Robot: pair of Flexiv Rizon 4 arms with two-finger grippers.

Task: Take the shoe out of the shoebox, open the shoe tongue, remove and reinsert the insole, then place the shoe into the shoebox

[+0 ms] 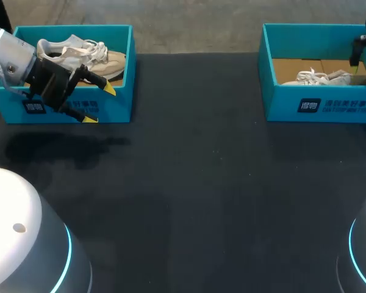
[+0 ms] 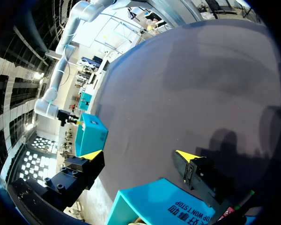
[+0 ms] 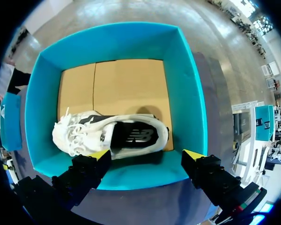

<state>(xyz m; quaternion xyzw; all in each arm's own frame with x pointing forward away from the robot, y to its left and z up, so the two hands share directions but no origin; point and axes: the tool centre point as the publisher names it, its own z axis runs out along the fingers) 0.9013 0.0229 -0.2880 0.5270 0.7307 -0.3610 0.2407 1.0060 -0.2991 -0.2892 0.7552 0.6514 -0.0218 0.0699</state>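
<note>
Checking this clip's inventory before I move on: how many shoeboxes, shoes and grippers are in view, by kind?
Shoeboxes: 2 (left shoebox, right shoebox)
Shoes: 2 (left shoe, right shoe)
Grippers: 2 (left gripper, right gripper)
Total: 6

Dark, matte table [image 1: 189, 201], filling most of the head view from 3 to 9 o'clock. A few pale specks near the centre. Soft shadow patch on the surface toward 9 o'clock.
</note>
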